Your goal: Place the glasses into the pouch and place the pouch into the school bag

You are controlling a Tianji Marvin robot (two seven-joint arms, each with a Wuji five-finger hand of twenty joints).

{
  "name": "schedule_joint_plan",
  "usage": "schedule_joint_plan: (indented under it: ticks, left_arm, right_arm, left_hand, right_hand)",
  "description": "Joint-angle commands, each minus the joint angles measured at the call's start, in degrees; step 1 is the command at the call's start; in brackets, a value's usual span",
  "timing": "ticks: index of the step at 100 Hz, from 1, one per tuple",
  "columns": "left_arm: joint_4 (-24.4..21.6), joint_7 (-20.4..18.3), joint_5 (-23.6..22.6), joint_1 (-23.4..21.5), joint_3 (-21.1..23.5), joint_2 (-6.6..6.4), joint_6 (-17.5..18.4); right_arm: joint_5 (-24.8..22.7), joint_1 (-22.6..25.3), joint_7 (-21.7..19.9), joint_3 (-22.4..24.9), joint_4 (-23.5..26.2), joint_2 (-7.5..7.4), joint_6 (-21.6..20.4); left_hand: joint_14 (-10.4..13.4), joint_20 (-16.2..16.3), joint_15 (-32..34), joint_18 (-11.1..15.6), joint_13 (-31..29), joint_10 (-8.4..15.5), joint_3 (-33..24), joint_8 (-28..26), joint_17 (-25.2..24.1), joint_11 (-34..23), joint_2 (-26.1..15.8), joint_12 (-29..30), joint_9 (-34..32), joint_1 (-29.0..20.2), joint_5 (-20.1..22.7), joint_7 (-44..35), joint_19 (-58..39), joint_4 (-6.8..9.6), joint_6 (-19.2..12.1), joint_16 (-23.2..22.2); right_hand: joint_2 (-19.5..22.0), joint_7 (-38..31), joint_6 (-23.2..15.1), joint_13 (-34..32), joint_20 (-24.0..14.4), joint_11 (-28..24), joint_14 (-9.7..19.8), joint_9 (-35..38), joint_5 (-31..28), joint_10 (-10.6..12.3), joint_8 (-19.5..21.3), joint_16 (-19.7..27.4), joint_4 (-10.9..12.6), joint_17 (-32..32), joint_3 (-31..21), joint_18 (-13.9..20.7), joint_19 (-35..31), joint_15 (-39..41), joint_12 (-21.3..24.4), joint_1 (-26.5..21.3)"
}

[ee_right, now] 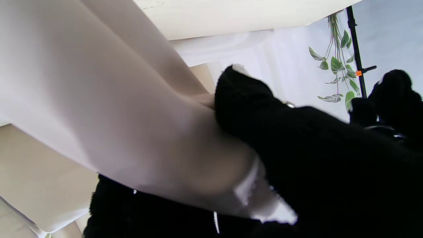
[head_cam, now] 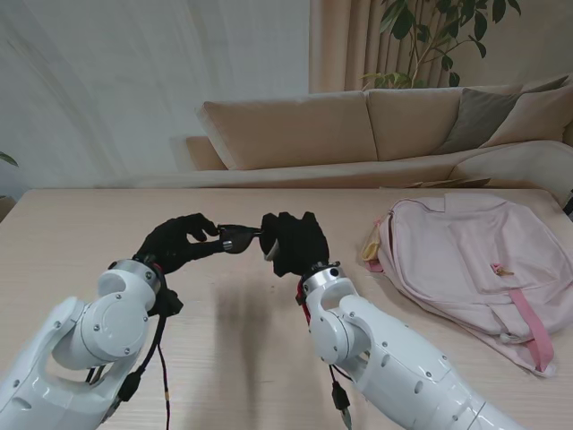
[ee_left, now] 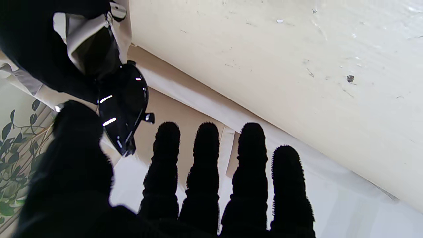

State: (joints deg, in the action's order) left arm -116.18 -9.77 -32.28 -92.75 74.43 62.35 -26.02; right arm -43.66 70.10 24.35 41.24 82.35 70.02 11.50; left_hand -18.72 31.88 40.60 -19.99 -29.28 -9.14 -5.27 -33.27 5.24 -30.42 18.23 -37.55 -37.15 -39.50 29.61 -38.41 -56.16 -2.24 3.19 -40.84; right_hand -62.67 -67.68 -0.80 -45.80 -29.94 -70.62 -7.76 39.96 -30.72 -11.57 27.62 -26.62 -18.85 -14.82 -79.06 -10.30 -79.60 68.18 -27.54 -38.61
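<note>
**Glasses end-on in the pouch mouth**

Our left hand is open around the glasses [head_cam: 237, 238], not yet gripping them, and raised off the desk [head_cam: 72, 224]; in the left wrist view the fingers [ee_left: 206, 158] stand straight and apart, gripping nothing. Our right hand [head_cam: 293, 242] is closed on the pale pouch [ee_right: 132, 132], whose cloth fills most of the right wrist view.

What matters is the line between them. Seen from the stand, the glasses' long axis runs left to right, level, with the far lens already in the pouch mouth at the right hand and the near lens sticking out. We judge the next move to be a straight push along that axis, left hand toward right.

The pink school bag [head_cam: 466, 260] lies on the desk to the right, well apart, nearer our right hand.
</note>
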Motion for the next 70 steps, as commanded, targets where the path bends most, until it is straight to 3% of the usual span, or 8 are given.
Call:
schedule_joint_plan:
  ticks: [1, 12, 13, 18, 23, 28, 42, 70]
  left_arm:
    - [0.3, -1.4, 0.4, 0.7, -0.8, 0.06, -0.4]
    - [1.6, -0.8, 1.5, 2.6, -2.1, 0.30, -0.3]
    - [1.7, -0.7, 1.7, 2.8, -2.3, 0.33, -0.3]
    - [2.3, -0.4, 2.5, 3.7, -2.8, 0.48, 0.0]
    - [2.9, 0.7, 2.6, 4.4, -3.4, 0.74, 0.9]
    - [3.6, 2.3, 2.7, 5.0, -3.9, 1.08, 2.2]
    - [3.6, 2.3, 1.4, 6.3, -4.9, 1.02, 4.0]
    - [2.9, -2.3, -4.0, 9.1, -6.8, -0.17, 5.9]
  right_arm:
    - [-0.3, 0.0, -0.7, -0.1, 0.2, 0.12, -0.1]
    - [-0.7, -0.2, -1.0, -0.4, 0.2, -0.06, -0.7]
    - [-0.8, -0.3, -1.0, -0.4, 0.2, -0.09, -0.7]
    - [-1.0, -0.4, -1.2, -0.6, 0.2, -0.15, -0.8]
    - [-1.0, -0.4, -1.2, -0.6, 0.2, -0.14, -0.9]
    - [-1.0, -0.4, -1.3, -0.7, 0.3, -0.16, -0.9]
    - [-1.3, -0.5, -1.5, -0.9, 0.4, -0.27, -1.3]
    - [-1.5, -0.9, -1.9, -1.5, 0.4, -0.32, -1.7]
  left_hand:
    - [-1.0, 1.6, 3.2, -0.7, -2.7, -0.8, 1.2, -1.9, 0.8, -2.0, -0.5, -1.5, -2.4, -0.6, 2.6, -1.2, -4.1, 2.22, 1.4, -1.9]
    - [-1.7, 2.0, 6.9, -1.2, -6.9, -0.7, -2.4, -4.9, 2.3, -4.8, 0.6, -3.4, -8.0, -3.5, 7.3, -5.2, -7.0, 2.46, -0.8, -3.3]
    - [-1.7, 1.9, 7.4, -1.2, -7.3, -0.7, -4.8, -5.9, 2.4, -5.1, 1.5, -4.1, -8.6, -3.5, 7.7, -5.6, -7.2, 1.58, -1.2, -3.4]
    - [-1.7, 2.3, 9.8, -1.2, -10.4, -0.1, -8.3, -8.0, 3.2, -7.3, 5.2, -5.4, -12.7, -7.6, 10.2, -9.8, -8.4, 0.69, -4.4, -4.0]
    - [-1.7, 3.0, 12.5, -1.3, -14.1, 0.9, -8.6, -7.9, 4.7, -9.7, 5.5, -6.5, -17.5, -11.1, 13.3, -15.4, -9.8, 0.77, -7.9, -4.5]
    - [-1.9, 3.5, 14.2, -1.5, -16.2, 1.2, -9.7, -8.3, 5.6, -10.9, 5.4, -7.1, -20.2, -12.3, 15.6, -17.4, -10.8, 0.60, -9.1, -5.0]
    - [-1.7, 4.2, 15.6, -1.5, -18.5, 1.3, -10.9, -7.8, 7.2, -11.3, 5.8, -7.7, -22.5, -12.8, 17.4, -17.9, -12.2, 0.13, -9.3, -5.1]
    - [-1.6, 5.6, 18.4, -1.1, -21.8, 0.4, -14.1, -5.9, 9.8, -12.2, 8.4, -9.0, -26.0, -11.8, 20.2, -18.5, -14.8, -0.09, -8.6, -5.8]
  right_hand:
    - [3.9, -3.2, -0.7, 0.6, -1.5, -1.9, 1.7, 0.0, -0.6, 1.4, -0.3, -0.8, 0.4, 0.8, -5.9, -0.7, -1.9, 2.6, -0.8, -1.9]
    - [3.3, -3.1, -0.7, 0.8, -1.5, -1.9, 1.8, -0.2, -0.5, 1.5, -0.1, -1.0, 0.3, 1.0, -6.2, -0.6, -2.0, 2.6, -1.0, -1.6]
    - [3.5, -3.0, -0.7, 0.7, -1.5, -1.9, 1.8, -0.2, -0.5, 1.5, -0.1, -1.0, 0.3, 1.0, -6.2, -0.6, -2.0, 2.6, -1.0, -1.4]
    - [3.3, -3.0, -0.7, 0.8, -1.5, -1.8, 1.8, -0.1, -0.5, 1.4, 0.1, -1.1, 0.3, 1.0, -6.2, -0.7, -2.0, 2.6, -1.1, -1.7]
    - [3.1, -3.0, -0.6, 0.7, -1.5, -1.9, 1.7, -0.1, -0.6, 1.4, 0.1, -1.1, 0.3, 1.0, -6.2, -0.7, -2.0, 2.6, -1.1, -1.7]
    - [2.9, -2.9, -0.6, 0.6, -1.5, -1.9, 1.7, 0.0, -0.7, 1.4, 0.2, -1.1, 0.2, 0.9, -6.3, -0.7, -2.0, 2.7, -1.1, -1.8]
    - [2.9, -2.8, -0.6, 0.6, -1.6, -1.9, 1.6, 0.1, -0.7, 1.3, 0.4, -1.2, 0.2, 0.8, -6.3, -0.8, -2.2, 2.9, -1.3, -2.0]
    - [2.1, -2.6, -0.6, -0.3, -1.8, -2.4, 1.2, 0.6, -1.2, 1.1, 0.8, -1.4, 0.1, -0.2, -6.3, -1.0, -2.8, 4.5, -1.8, -3.1]
